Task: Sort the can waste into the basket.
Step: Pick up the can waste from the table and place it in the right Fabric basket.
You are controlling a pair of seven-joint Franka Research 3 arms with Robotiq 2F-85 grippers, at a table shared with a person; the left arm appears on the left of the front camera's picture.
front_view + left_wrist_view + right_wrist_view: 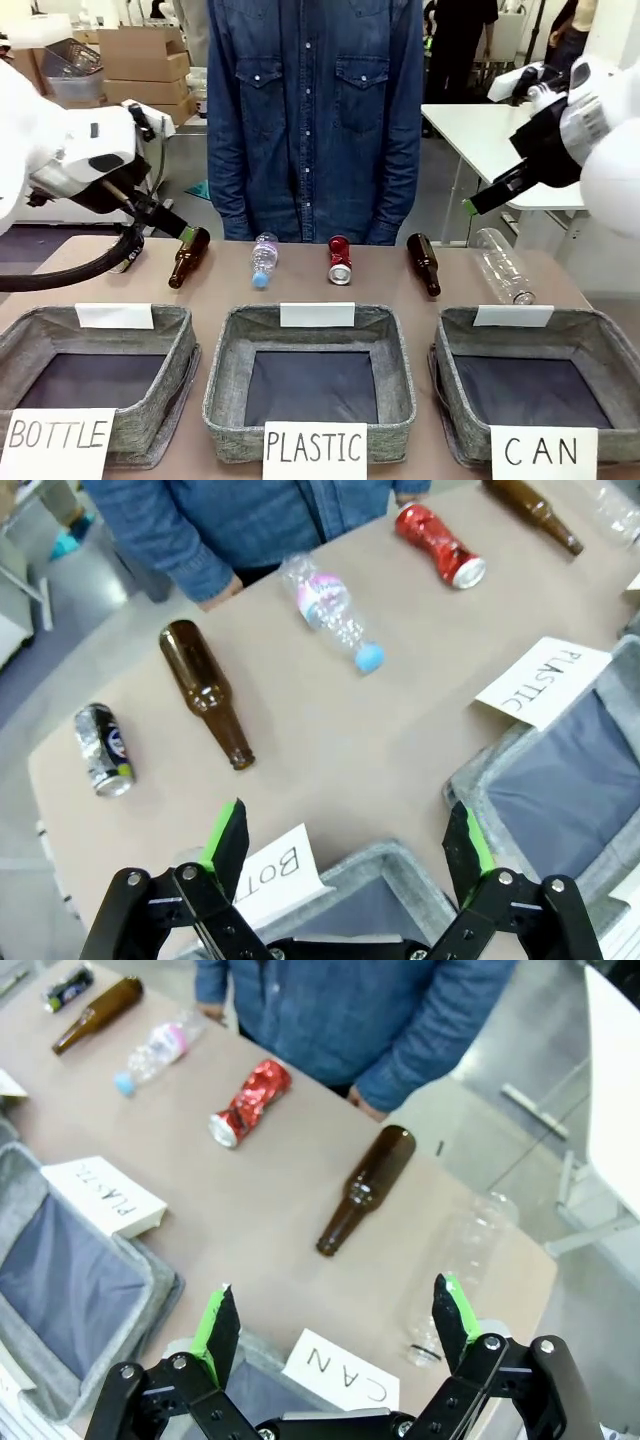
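The dented red can (340,260) (438,544) (248,1102) lies on its side at the far middle of the table. The black-and-silver can (103,748) (68,987) lies at the table's far left end, beside a brown bottle (206,692). The grey basket (603,335) with the "CAN" sign (542,451) stands at the front right with nothing in it. My left gripper (345,840) (168,222) hangs open above the far left of the table. My right gripper (335,1325) (478,202) hovers open high above the right side. Neither holds anything.
A second brown bottle (424,263), a small plastic bottle with a blue cap (263,258) and a large clear bottle (503,265) lie in the same far row. The "BOTTLE" basket (30,328) and "PLASTIC" basket (226,370) stand in front. A person in a denim shirt (315,110) stands at the far edge.
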